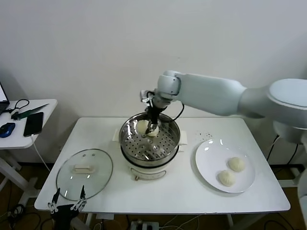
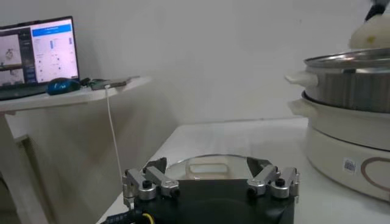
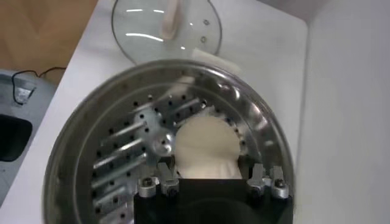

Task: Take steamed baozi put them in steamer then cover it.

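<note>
Office-like lab: bare white wall, side desk with laptop, mouse.

Smooth white shells along the right arm, rounded at each joint, fat grey-white shoulder at the far end. Black wrist with a dark cable looping beside it. Right tool: black block, silver finger mounts, dark screws. Left tool: same black-and-silver build.

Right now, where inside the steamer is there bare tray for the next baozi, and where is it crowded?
The steamer tray is bare across its near and left perforated part. The far side is crowded: the right hand holds a baozi there. Two baozi wait on the plate.
</note>
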You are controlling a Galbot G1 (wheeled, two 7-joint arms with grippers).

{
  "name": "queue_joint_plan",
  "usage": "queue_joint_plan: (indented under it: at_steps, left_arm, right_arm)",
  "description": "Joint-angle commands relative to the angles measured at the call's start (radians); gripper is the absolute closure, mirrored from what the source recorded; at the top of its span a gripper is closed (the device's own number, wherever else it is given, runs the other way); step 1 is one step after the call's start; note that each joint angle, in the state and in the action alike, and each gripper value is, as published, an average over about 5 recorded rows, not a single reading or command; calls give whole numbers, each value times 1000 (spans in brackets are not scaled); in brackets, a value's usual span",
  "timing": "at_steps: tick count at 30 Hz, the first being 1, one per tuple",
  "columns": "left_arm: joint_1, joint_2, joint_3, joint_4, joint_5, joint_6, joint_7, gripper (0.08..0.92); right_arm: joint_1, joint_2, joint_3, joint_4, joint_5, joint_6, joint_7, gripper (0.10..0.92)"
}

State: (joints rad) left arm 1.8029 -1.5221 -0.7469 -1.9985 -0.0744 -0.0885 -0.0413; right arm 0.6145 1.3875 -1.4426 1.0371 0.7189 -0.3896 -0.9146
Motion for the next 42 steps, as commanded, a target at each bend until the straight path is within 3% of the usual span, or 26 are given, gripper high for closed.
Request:
queue_joint_plan:
  at_steps: [1,18,26,34,42]
  left_arm:
    - [-4,2,1,4,2,1,0,177]
    - [-5,2,-4,14,2,-2,-1,177]
    - [-5,2,-2,14,3,-2,-1,177]
    - [-6,4,-4,6,4,2,-1,177]
    - [-13,-3,3,0,20,7,0,177]
  right_arm:
    - [-79,124,-21,-83,-15,-4,13,347]
    - [-114,115,-21,-96,-80,10,5,338]
    - [-74,72,-12,-52,-73,6,-16,212]
    - [95,-83,-19,59,-37,55,-102,203]
    - [256,-332,-93,192,79,92,-164,203]
